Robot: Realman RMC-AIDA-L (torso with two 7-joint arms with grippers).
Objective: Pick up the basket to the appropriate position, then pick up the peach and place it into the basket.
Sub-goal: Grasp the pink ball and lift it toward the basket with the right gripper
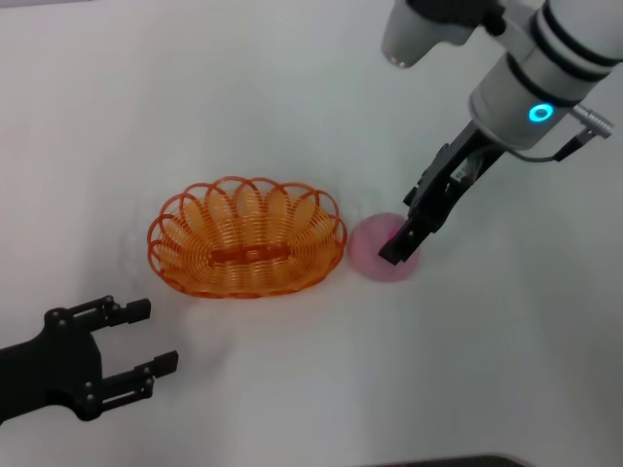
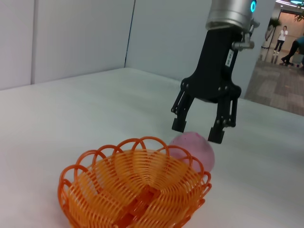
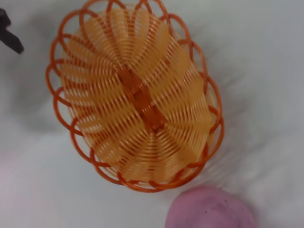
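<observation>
The orange wire basket (image 1: 243, 277) stands empty on the white table, near the middle. The pink peach (image 1: 368, 249) lies on the table just off the basket's right end, close to its rim. My right gripper (image 1: 401, 243) hangs directly over the peach, open, with its fingertips level with the top of the fruit. The left wrist view shows the right gripper (image 2: 197, 131) open, a finger on each side of the peach (image 2: 195, 151), behind the basket (image 2: 135, 190). My left gripper (image 1: 146, 338) is open and empty at the front left, apart from the basket.
The white table (image 1: 506, 370) spreads all around. The right wrist view looks down on the basket (image 3: 137, 95) and the peach (image 3: 209, 211), with a left fingertip (image 3: 10, 38) at its corner. A white wall (image 2: 71, 38) stands beyond the table.
</observation>
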